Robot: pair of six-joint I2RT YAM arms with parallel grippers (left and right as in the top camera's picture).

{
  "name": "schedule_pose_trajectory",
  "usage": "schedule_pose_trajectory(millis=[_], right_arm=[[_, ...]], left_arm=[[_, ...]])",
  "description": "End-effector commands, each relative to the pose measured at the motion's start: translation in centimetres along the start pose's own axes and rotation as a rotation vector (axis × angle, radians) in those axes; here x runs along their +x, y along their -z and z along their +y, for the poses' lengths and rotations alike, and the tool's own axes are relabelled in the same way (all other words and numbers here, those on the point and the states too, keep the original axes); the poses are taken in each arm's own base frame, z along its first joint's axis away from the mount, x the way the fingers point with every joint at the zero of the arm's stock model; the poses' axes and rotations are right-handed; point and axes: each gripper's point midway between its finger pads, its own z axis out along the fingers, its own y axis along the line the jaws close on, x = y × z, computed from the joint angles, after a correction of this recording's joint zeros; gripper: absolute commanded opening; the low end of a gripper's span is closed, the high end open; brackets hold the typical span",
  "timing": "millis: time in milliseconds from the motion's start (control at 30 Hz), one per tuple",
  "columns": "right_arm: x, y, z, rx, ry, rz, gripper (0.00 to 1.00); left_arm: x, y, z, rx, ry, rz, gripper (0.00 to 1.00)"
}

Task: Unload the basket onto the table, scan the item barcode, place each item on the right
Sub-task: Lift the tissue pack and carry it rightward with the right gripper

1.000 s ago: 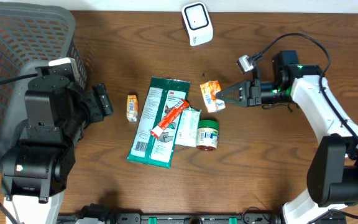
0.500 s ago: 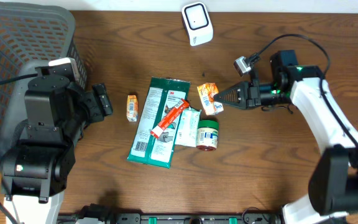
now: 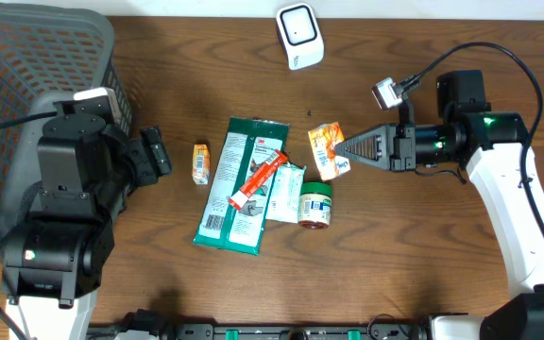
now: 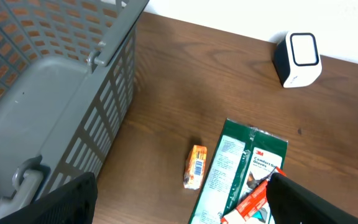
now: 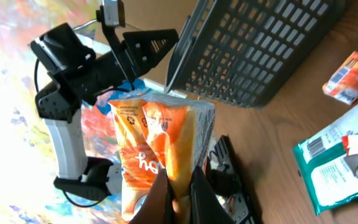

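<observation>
Brown wood-grain worktop, usual clutter on it. The orange pouch (image 3: 330,151) is the item up for scanning, and it's pinched in the right gripper (image 3: 346,151), jaws squeezed tight on one edge. In the right wrist view the fingertips (image 5: 199,198) are clamped on the pouch's lower edge with a printed face toward the camera. I don't see a barcode on that face, so I can't tell which side it's on. From overhead the pouch sits a bit right of the worktop's middle, and it looks lifted rather than lying flat.

Just beside it, toward the left, is the leftover pile: a green-lidded jar (image 3: 315,204), a white sachet (image 3: 286,189), and a big green packet (image 3: 239,184) with a red tube (image 3: 256,179) lying across it. A small orange box (image 3: 201,162) sits apart on the packet's left.

The scanner (image 3: 298,36) is the white block at the middle of the far edge, well apart from the pouch. The left gripper (image 3: 157,153) is parked near the left edge next to the grey basket (image 3: 26,57) in the far left corner, jaws spread wide with nothing in them.

Progress-wise I'd say the pickup part is done and the actual scan isn't. The pouch needs carrying up to the scanner, and the barcode side has to face its window, which probably means some wrist turning.
</observation>
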Motion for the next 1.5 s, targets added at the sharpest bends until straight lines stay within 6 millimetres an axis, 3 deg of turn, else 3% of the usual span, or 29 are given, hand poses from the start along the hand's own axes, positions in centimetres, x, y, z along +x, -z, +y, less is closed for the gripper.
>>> schedule_pose_trajectory(millis=[0, 1467], right_arm=[[-0.26, 0.14, 0.88, -0.027, -0.020, -0.008, 0.01], [-0.30, 0.05, 0.46, -0.003, 0.045, -0.004, 0.01]], left_arm=[[-0.40, 0.20, 0.19, -0.007, 0.011, -0.012, 0.87], [-0.40, 0.18, 0.20, -0.008, 0.011, -0.012, 0.87]])
